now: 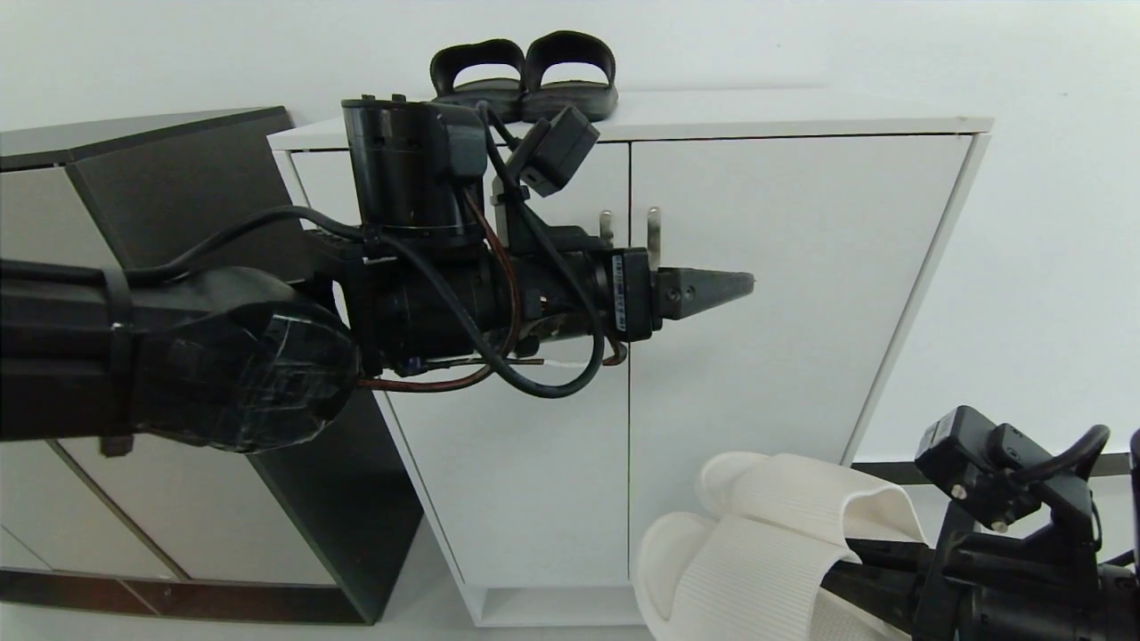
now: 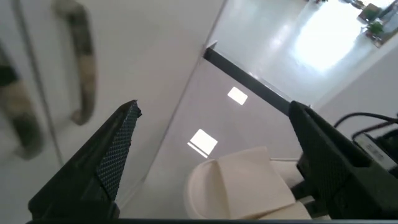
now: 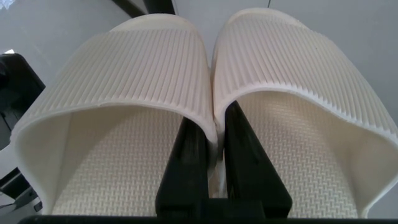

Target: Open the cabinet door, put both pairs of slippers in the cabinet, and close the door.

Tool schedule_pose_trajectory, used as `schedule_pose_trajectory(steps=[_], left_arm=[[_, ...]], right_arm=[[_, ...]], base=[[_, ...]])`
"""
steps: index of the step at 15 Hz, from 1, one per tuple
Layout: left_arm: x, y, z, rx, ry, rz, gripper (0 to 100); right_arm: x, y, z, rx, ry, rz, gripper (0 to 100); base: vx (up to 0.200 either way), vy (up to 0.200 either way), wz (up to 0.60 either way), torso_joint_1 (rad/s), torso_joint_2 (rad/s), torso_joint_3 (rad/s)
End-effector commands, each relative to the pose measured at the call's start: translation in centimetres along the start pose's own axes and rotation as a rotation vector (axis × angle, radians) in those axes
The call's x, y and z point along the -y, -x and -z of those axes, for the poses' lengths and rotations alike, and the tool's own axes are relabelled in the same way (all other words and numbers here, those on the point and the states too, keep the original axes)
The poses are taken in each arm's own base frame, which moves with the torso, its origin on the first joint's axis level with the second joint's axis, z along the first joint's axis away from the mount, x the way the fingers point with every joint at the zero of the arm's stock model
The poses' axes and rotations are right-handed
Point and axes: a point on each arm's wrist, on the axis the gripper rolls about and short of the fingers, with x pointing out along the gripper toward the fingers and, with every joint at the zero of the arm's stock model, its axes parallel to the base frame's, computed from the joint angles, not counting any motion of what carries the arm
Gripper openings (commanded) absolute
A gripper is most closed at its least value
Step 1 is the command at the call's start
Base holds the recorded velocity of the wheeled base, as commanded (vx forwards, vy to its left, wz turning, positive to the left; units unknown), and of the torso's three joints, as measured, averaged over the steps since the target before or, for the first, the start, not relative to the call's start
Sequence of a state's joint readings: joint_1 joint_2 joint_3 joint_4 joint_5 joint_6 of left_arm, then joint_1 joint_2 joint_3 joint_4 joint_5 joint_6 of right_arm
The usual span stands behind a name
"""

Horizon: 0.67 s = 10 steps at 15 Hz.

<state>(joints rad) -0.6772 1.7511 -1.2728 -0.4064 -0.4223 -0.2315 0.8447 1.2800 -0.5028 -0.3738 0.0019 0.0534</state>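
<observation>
The white cabinet (image 1: 757,356) has both doors closed, with two metal handles (image 1: 653,233) at the middle seam. A pair of black slippers (image 1: 525,76) rests on its top. My left gripper (image 1: 744,283) hangs in front of the right door just past the handles, and its fingers (image 2: 121,143) stand open with nothing between them. A handle (image 2: 81,68) shows beside them. Low at the right, my right gripper (image 1: 846,561) is shut on a pair of white ribbed slippers (image 1: 757,552). It pinches their inner walls (image 3: 213,124) together, toes pointing toward the cabinet.
A dark cabinet (image 1: 178,178) stands against the white cabinet's left side. A plain white wall (image 1: 1051,267) lies behind and to the right. Pale floor (image 1: 427,605) runs in front of the cabinets.
</observation>
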Motion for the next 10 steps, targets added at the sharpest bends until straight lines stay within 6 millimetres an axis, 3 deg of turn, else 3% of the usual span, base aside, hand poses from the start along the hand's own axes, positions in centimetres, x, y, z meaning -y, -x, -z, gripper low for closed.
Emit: schedule_pose_trajectory(steps=[1,10], left_arm=[[-0.8,-0.1,-0.1,0.006,0.002,-0.023,100],[-3.3,-2.4,0.1,0.055,-0.01,-0.143,100]], right_arm=[[0.0,0.0,0.0,0.0,0.0,-0.002,0],[0.0,-0.1,0.1,-0.004,0.0,-0.012,0]], base=[[0.0,0.0,0.0,0.0,0.0,0.0],[0.0,0.0,0.0,0.0,0.0,0.0]])
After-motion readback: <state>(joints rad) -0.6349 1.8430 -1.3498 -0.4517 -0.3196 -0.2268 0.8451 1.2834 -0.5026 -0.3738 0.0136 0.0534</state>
